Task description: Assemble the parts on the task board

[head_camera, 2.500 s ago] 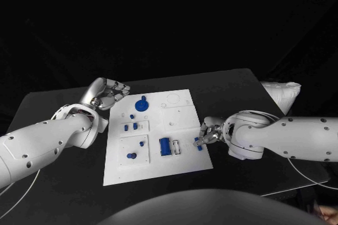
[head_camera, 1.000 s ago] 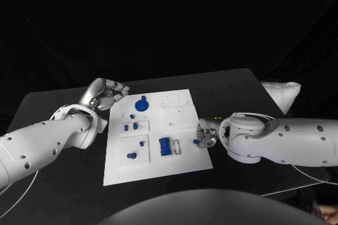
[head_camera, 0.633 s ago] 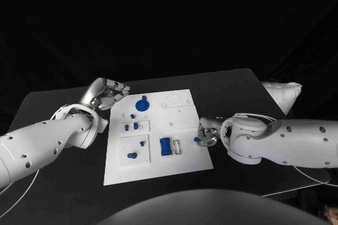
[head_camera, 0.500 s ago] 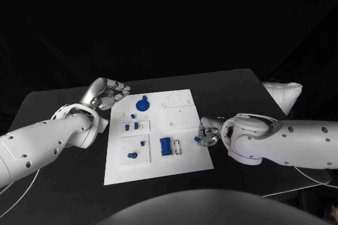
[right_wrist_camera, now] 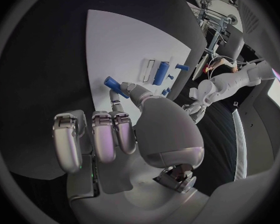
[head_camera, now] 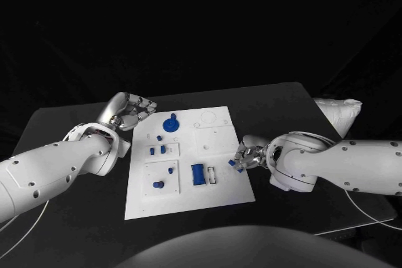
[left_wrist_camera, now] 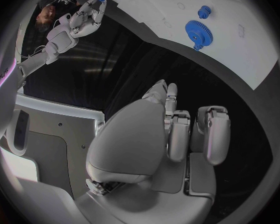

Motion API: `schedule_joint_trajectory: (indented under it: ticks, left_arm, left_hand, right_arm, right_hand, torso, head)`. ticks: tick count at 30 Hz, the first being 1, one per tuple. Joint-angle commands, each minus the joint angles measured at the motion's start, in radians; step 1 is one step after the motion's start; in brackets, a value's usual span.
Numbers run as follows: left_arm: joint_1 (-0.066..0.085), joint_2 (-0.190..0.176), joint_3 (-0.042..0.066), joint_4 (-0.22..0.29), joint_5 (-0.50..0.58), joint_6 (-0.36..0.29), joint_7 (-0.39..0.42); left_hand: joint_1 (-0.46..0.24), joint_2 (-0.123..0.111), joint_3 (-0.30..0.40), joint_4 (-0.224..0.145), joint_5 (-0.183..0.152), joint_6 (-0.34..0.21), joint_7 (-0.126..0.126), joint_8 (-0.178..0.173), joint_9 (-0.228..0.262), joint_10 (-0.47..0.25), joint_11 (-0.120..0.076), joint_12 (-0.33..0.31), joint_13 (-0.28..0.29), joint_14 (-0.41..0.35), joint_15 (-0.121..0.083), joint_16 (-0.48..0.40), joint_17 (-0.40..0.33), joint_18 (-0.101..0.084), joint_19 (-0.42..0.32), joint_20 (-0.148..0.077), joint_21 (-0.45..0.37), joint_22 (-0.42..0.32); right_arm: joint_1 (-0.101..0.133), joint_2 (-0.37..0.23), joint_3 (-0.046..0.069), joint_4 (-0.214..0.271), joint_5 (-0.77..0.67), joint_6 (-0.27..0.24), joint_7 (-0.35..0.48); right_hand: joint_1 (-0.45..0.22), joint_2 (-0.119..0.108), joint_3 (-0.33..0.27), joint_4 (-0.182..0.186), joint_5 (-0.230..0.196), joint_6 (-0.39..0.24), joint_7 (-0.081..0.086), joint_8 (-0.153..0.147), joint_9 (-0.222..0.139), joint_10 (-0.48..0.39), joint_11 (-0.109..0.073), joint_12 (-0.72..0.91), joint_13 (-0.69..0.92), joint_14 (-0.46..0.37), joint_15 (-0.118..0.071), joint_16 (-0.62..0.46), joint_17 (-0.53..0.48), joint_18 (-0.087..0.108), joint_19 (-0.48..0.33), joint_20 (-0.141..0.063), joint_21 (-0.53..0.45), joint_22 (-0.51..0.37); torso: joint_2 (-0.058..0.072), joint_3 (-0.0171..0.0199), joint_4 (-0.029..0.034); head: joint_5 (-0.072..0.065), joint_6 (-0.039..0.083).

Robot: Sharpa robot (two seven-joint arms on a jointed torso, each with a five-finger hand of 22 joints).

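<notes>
The board (head_camera: 214, 189) lies flat in the middle of the black worktop (head_camera: 284, 105), between the two arms.

Right robot hand (head_camera: 246, 158): positioned at the board's right edge, about midway along it. It pinches a small blue part (head_camera: 235, 165) between thumb and a fingertip; the right wrist view shows the same part (right_wrist_camera: 112, 83) clamped at the fingertips above the white surface, with the remaining fingers curled in beside the palm. The part sits over the board's right margin, just beside a blue block (head_camera: 197, 174) and the white slot next to it. Whether the part touches the board cannot be told.

Left robot hand (head_camera: 130, 112): positioned off the board's far left corner, over the worktop. Its fingers are curled in on the palm with nothing in them, as the left wrist view confirms (left_wrist_camera: 171, 134). It touches neither the board nor any part.

Parts on the board: a blue gear (head_camera: 170, 125) near the far left corner, nearest the left robot hand but apart from it; two small pegs (head_camera: 155, 151) on a raised square below the gear; a round knob (head_camera: 157, 185) and a small peg (head_camera: 170, 170) on a second square nearer the robot; the blue block right of these.
</notes>
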Motion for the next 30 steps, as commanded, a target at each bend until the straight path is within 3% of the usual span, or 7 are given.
schedule_joint_trajectory:
  ticks: [1, 16, 30]
  left_arm:
    - [0.001, 0.003, 0.001, 0.002, 0.002, 0.014, 0.004]
    - [0.001, 0.005, 0.001, 0.001, 0.002, 0.014, 0.003]
    - [0.001, 0.004, 0.001, 0.002, 0.002, 0.015, 0.002]
  left_hand:
    - [-0.009, 0.003, 0.006, 0.001, -0.004, 0.006, 0.0, -0.003, 0.001, 0.003, 0.002, -0.003, 0.0, 0.104, -0.004, -0.005, 0.263, -0.016, 0.084, -0.004, 0.001, 0.254]
    - [-0.011, 0.004, 0.008, 0.001, -0.004, 0.007, -0.001, -0.003, 0.001, 0.004, 0.002, -0.003, 0.0, 0.104, -0.004, -0.005, 0.263, -0.016, 0.084, -0.004, 0.001, 0.254]
    - [-0.011, 0.004, 0.008, 0.001, -0.004, 0.007, -0.001, -0.003, 0.001, 0.004, 0.002, -0.003, 0.0, 0.104, -0.004, -0.005, 0.263, -0.016, 0.084, -0.004, 0.001, 0.254]
  right_arm:
    - [0.014, 0.006, 0.0, -0.009, 0.269, -0.007, 0.053]
    - [0.029, 0.032, 0.0, -0.054, 0.596, 0.017, 0.084]
    - [0.009, 0.083, 0.0, -0.104, 0.724, 0.024, 0.098]
  right_hand:
    - [0.0, -0.013, 0.001, -0.004, -0.007, 0.035, -0.027, 0.0, -0.002, 0.108, -0.004, 0.003, 0.263, 0.104, -0.008, 0.004, 0.263, -0.014, 0.105, -0.007, 0.004, 0.264]
    - [-0.005, -0.021, -0.008, -0.006, -0.034, 0.058, -0.033, -0.009, -0.015, 0.108, -0.008, 0.003, 0.263, 0.104, -0.012, 0.004, 0.263, -0.014, 0.105, -0.011, 0.004, 0.264]
    - [-0.011, -0.023, -0.02, -0.003, -0.066, 0.07, -0.036, -0.017, -0.024, 0.108, -0.011, 0.003, 0.263, 0.104, -0.016, 0.004, 0.263, -0.014, 0.105, -0.015, 0.004, 0.264]
  torso:
    - [-0.001, -0.0003, 0.0006]
    - [-0.001, -0.0006, 0.0002]
    - [-0.001, -0.0004, -0.0002]
  head:
    - [0.005, 0.0]
    - [0.015, 0.0]
    - [0.022, 0.0]
